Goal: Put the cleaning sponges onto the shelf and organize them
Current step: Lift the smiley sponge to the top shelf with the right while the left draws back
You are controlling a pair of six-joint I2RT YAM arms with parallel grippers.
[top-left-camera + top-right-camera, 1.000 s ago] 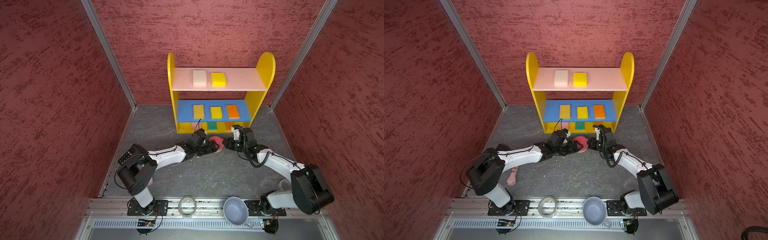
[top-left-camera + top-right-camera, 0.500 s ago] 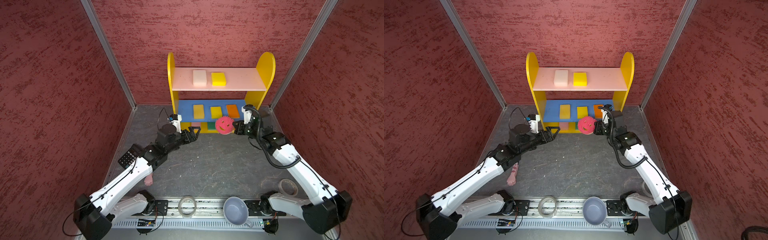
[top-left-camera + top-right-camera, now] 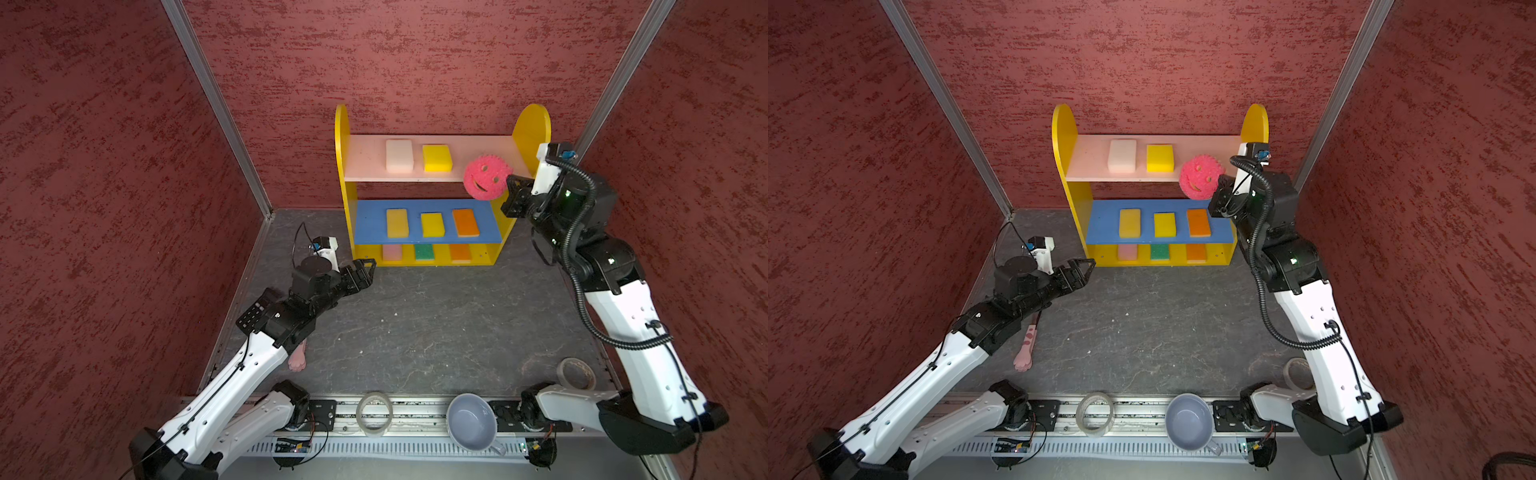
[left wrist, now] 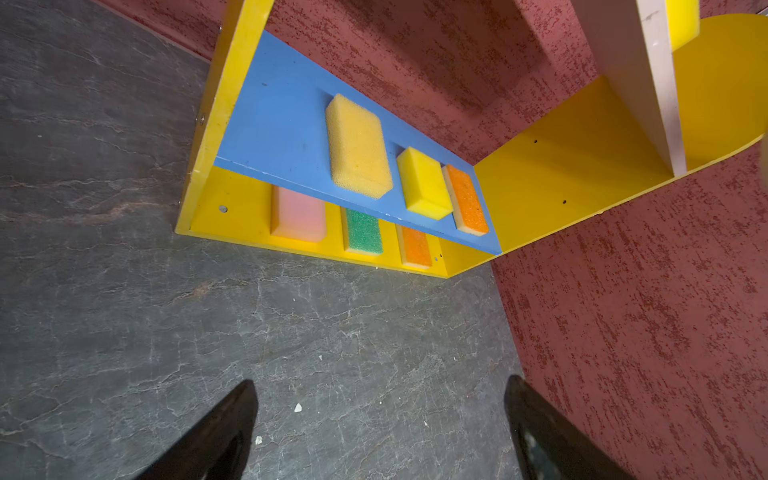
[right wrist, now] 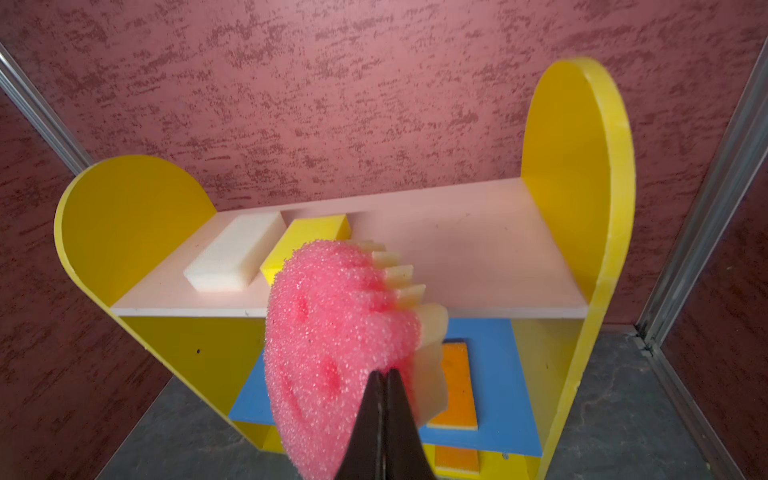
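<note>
**Smiley sponge pinched at the top tier**

The right wrist view shows the right gripper [image 5: 384, 376], fingers pressed almost together on the rim of the round pink smiley-face foam sponge [image 5: 332, 332], and its pale toothed backing. Both top views show its face.

Just beyond those fingertips is the yellow-sided shelf [image 5: 573, 166]. Its pale pink top board [image 5: 478, 257] carries a white foam block [image 5: 235, 253] and a yellow foam block [image 5: 307, 237].

Left gripper [image 4: 380, 390]: fingers spread, empty, above the grey floor [image 4: 124, 311]. Ahead of them, in the left wrist view:
- blue middle board [image 4: 282, 124]: porous yellow sponge [image 4: 357, 145], smooth yellow sponge [image 4: 424, 183], orange sponge [image 4: 467, 199]
- yellow base [image 4: 237, 212]: pink sponge [image 4: 298, 214], green sponge [image 4: 363, 230], second orange sponge [image 4: 415, 247]
</note>
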